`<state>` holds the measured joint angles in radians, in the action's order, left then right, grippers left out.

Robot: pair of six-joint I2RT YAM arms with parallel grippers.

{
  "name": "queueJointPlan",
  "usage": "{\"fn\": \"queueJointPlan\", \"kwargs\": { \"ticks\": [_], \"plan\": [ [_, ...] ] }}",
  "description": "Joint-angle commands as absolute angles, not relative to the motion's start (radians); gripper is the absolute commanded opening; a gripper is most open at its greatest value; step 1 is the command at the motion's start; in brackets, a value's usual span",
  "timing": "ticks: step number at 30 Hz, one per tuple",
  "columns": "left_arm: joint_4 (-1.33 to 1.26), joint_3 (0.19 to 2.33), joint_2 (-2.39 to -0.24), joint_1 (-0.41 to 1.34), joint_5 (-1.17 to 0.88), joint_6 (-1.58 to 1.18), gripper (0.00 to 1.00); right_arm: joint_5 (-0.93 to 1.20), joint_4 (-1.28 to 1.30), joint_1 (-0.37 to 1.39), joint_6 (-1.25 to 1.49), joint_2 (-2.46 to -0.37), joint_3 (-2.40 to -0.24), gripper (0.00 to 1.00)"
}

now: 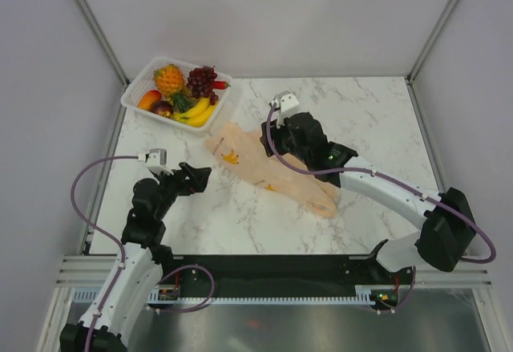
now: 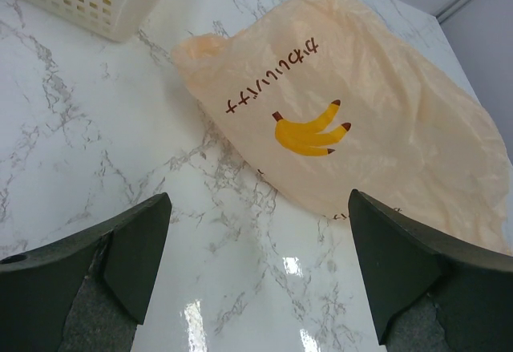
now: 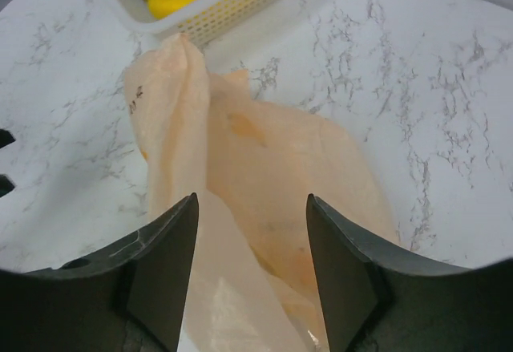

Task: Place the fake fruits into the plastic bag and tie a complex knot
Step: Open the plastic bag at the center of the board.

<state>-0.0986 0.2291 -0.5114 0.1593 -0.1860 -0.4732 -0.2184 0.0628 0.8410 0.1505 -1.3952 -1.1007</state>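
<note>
Peach-beige film, the plastic bag (image 1: 268,171) lies rumpled at the table's middle. The fake fruits (image 1: 183,91) sit in a white lattice basket (image 1: 131,95) at its 11 o'clock. The right gripper (image 3: 252,201) hangs over the bag's 1 o'clock edge, jaws apart, nothing clamped. The left gripper (image 2: 258,200) waits at 9 o'clock, spread wide and empty. A pinch may catch both layers, keeping the mouth shut, or the slick film may skate across the glossy grey-veined marble table (image 1: 361,111). Plain pale walls enclose it.
</note>
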Motion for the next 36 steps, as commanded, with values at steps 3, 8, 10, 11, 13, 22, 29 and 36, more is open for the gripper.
{"fn": "queueJointPlan", "kwargs": {
  "ticks": [3, 8, 10, 11, 13, 22, 29, 36],
  "plan": [
    [-0.095, 0.262, -0.514, 0.160, -0.181, -0.463, 1.00, 0.042, 0.106, 0.770, 0.224, -1.549, -1.175, 0.45],
    [-0.094, 0.262, -0.512, 0.160, -0.173, -0.466, 1.00, 0.158, 0.097, 0.926, 0.186, -1.631, -1.187, 0.17],
    [-0.092, 0.262, -0.514, 0.158, -0.170, -0.466, 1.00, 0.133, 0.100, 0.986, 0.173, -1.661, -1.186, 0.17],
    [-0.092, 0.264, -0.515, 0.160, -0.172, -0.465, 1.00, 0.150, 0.100, 1.024, 0.176, -1.673, -1.181, 0.17],
    [-0.091, 0.264, -0.517, 0.160, -0.169, -0.468, 1.00, 0.242, 0.086, 1.049, 0.181, -1.695, -1.167, 0.15],
    [-0.092, 0.265, -0.531, 0.160, -0.181, -0.472, 1.00, 0.238, 0.027, 1.052, 0.181, -1.543, -1.097, 0.26],
    [-0.087, 0.285, -0.597, 0.160, -0.167, -0.474, 1.00, 0.137, 0.084, 0.936, 0.161, -1.503, -1.153, 0.60],
    [-0.081, 0.284, -0.589, 0.160, -0.158, -0.472, 1.00, 0.008, 0.112, 0.827, 0.028, -1.540, -1.190, 0.93]
  ]
}}
